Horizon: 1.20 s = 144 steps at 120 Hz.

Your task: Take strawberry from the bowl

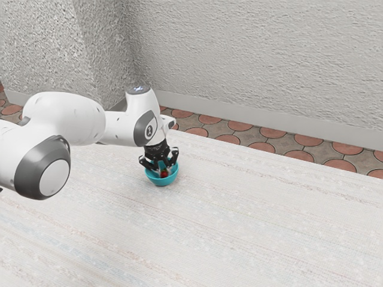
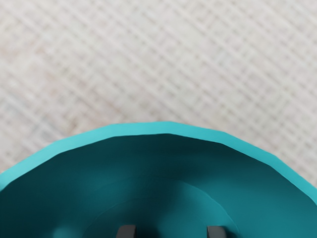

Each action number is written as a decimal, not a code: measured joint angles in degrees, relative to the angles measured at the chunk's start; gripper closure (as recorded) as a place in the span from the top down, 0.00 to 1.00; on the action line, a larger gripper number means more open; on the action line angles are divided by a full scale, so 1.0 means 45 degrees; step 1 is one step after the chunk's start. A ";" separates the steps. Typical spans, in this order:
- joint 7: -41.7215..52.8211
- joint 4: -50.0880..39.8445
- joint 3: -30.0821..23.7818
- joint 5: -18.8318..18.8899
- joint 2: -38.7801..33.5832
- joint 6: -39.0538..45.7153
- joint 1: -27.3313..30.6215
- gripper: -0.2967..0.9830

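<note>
My gripper [image 1: 161, 168] points down into the teal bowl [image 1: 160, 181], its fingers reaching below the rim. A small red strawberry [image 1: 164, 173] lies in the bowl right at the fingertips, partly hidden by them. In the wrist view the tips of my gripper [image 2: 171, 232] stand wide apart over the inside of the bowl [image 2: 168, 128], with teal bowl surface between them, so it is open. Whether either finger touches the strawberry cannot be made out.
The pale table [image 1: 251, 221] extends around the bowl. Behind its far edge lie a tiled floor [image 1: 269, 147] and a rough grey wall [image 1: 257, 54]. My arm comes in from the exterior view's left, above the table.
</note>
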 joint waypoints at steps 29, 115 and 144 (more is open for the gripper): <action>-0.0482 0.0010 0.0001 0.0203 -0.0143 -0.0087 -0.0020 0.18; -0.1049 -0.0380 -0.0031 -0.0027 -0.1942 -0.1348 -0.2571 0.23; -0.1176 -0.0370 -0.0355 -0.0273 -0.1206 -0.1063 -0.3147 0.23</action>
